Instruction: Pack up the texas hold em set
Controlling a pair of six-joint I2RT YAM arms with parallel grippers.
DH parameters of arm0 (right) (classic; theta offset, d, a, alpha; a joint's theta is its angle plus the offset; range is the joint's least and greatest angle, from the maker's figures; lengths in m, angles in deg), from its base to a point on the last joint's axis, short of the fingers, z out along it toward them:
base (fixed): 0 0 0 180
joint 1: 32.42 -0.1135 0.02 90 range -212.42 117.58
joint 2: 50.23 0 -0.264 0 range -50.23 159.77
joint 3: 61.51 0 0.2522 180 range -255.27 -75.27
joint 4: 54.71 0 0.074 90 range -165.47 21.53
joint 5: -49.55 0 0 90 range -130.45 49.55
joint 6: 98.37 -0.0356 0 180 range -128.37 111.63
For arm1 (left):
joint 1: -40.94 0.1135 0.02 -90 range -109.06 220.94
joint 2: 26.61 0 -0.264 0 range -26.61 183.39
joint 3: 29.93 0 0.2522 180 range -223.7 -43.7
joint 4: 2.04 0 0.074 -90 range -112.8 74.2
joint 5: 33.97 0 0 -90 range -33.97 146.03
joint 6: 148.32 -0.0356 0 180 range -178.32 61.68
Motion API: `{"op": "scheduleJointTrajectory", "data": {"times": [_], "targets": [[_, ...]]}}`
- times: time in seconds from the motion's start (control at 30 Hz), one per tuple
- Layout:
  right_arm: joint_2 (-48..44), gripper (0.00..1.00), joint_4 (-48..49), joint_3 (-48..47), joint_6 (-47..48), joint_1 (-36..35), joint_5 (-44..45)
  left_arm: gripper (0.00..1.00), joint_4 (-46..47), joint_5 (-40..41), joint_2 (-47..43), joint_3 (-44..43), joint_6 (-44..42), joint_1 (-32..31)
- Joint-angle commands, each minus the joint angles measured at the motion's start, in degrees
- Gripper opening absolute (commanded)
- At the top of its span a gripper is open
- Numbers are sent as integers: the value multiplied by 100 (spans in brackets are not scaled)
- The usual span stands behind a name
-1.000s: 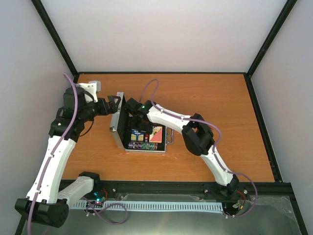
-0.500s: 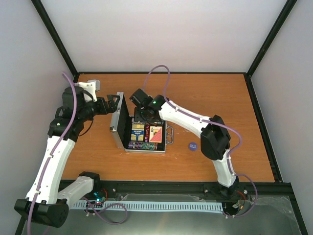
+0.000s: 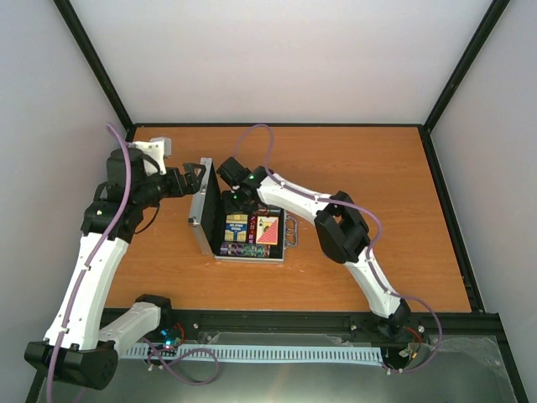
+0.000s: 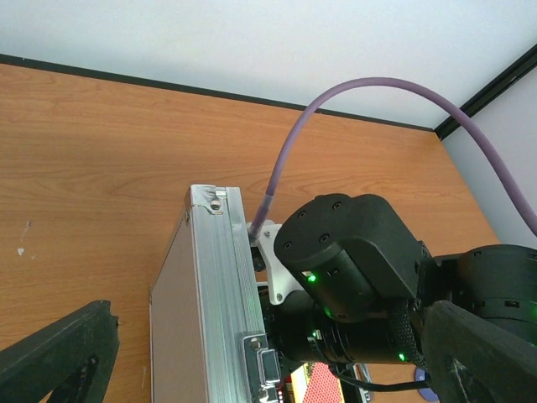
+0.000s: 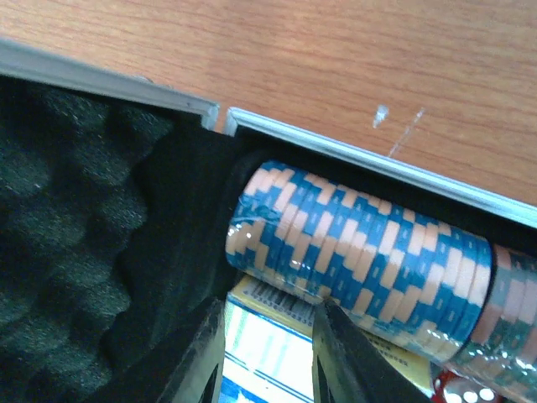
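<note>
- Now the silver case (image 3: 252, 257) is lying open on our bench (image 3: 377, 168), lid (image 3: 201, 217) upright, blue chips (image 5: 361, 260) inside.
- Our right end effector (image 5: 267, 353) is hovering over them; its grip we cannot tell.
- Our left end effector (image 3: 200, 178) is hanging spread beside the lid.

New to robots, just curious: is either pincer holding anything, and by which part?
Nothing held: left pincer gapes open at the case lid; right pincer empty above cards.
</note>
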Motion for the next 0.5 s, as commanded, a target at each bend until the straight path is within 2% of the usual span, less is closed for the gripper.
{"op": "scheduleJointTrajectory", "data": {"times": [0.0,0.17,0.47], "targets": [[158,31,-74,-287,221,96,-55,100,-42,3,13,-243,-109,19],[238,27,-345,-206,340,102,-279,100,-86,63,37,-217,-142,19],[27,23,-270,635,376,85,-647,100,-73,79,79,-115,-122,19]]}}
